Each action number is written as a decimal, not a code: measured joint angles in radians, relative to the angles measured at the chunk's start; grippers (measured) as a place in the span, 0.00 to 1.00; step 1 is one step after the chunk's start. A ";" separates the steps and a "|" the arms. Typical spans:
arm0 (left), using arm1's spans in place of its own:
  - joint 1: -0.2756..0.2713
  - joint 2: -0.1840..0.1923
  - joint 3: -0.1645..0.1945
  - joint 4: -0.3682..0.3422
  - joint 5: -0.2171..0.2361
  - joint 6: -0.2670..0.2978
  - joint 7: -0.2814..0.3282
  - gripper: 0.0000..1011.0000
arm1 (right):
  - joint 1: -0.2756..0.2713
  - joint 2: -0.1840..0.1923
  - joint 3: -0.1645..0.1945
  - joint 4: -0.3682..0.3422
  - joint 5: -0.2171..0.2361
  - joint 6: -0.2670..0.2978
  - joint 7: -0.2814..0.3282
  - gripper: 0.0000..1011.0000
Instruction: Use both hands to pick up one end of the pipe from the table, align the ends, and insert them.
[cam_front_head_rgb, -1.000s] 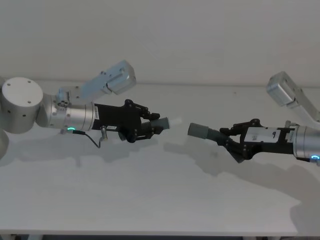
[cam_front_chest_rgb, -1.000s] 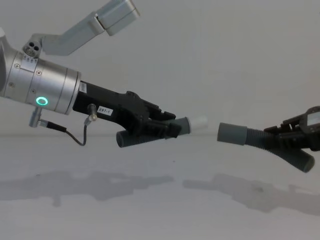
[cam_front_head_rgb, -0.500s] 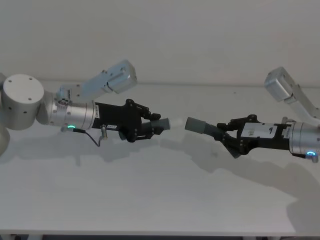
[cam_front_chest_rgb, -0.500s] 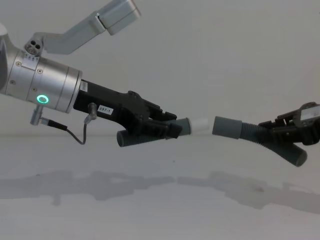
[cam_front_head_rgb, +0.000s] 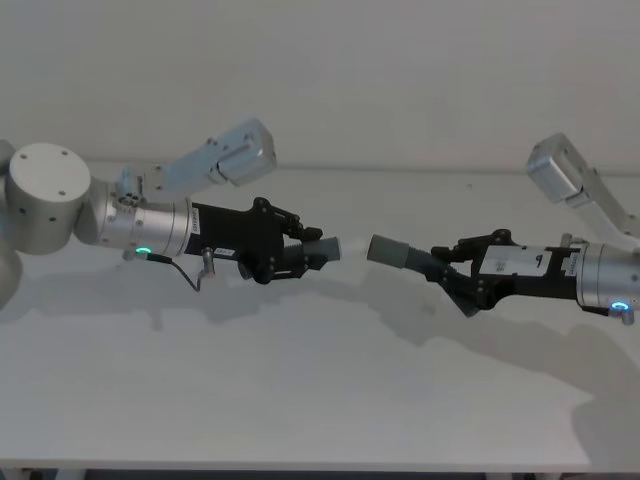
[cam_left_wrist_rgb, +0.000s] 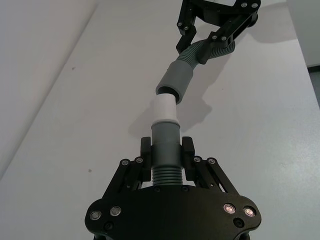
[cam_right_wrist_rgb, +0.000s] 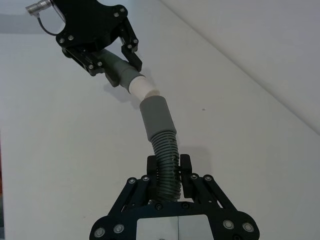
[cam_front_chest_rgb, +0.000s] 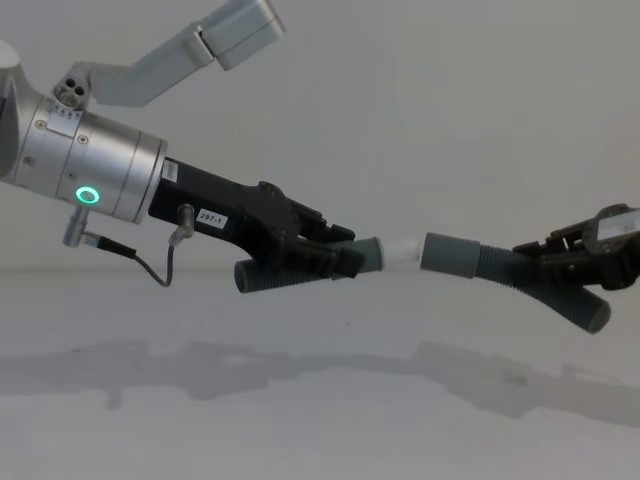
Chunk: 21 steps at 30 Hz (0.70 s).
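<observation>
Both pipe pieces hang in the air above the table (cam_front_head_rgb: 300, 400). My left gripper (cam_front_head_rgb: 297, 254) is shut on the smooth cuff of one dark grey piece (cam_front_chest_rgb: 300, 266), whose white end (cam_front_chest_rgb: 403, 250) points to the right. My right gripper (cam_front_head_rgb: 452, 276) is shut on the ribbed bend of the other piece (cam_front_chest_rgb: 520, 270), whose wide grey cuff (cam_front_chest_rgb: 450, 253) faces left. In the left wrist view the white end (cam_left_wrist_rgb: 165, 107) reaches the mouth of the cuff (cam_left_wrist_rgb: 175, 82), slightly off line. I cannot tell whether it has entered. The right wrist view shows that cuff (cam_right_wrist_rgb: 156, 117) meeting the white end (cam_right_wrist_rgb: 142, 87).
A thin grey cable (cam_front_chest_rgb: 150, 270) loops under my left wrist. Silver arm links rise behind both wrists, one on the left (cam_front_head_rgb: 225, 155) and one on the right (cam_front_head_rgb: 565, 175). A plain wall stands behind the table.
My right gripper has moved left with its piece, closing the gap until the cuff meets the white end. The left gripper has barely moved.
</observation>
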 joint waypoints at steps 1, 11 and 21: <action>-0.001 0.000 0.001 0.001 0.000 0.000 0.000 0.34 | 0.000 0.000 -0.001 0.000 0.001 0.000 0.001 0.27; -0.013 -0.004 0.011 0.013 -0.007 -0.008 -0.012 0.34 | 0.005 0.003 -0.007 0.003 0.012 -0.006 0.006 0.27; -0.025 -0.010 0.024 0.032 -0.016 -0.020 -0.031 0.34 | 0.010 0.002 -0.013 0.004 0.024 -0.012 0.007 0.27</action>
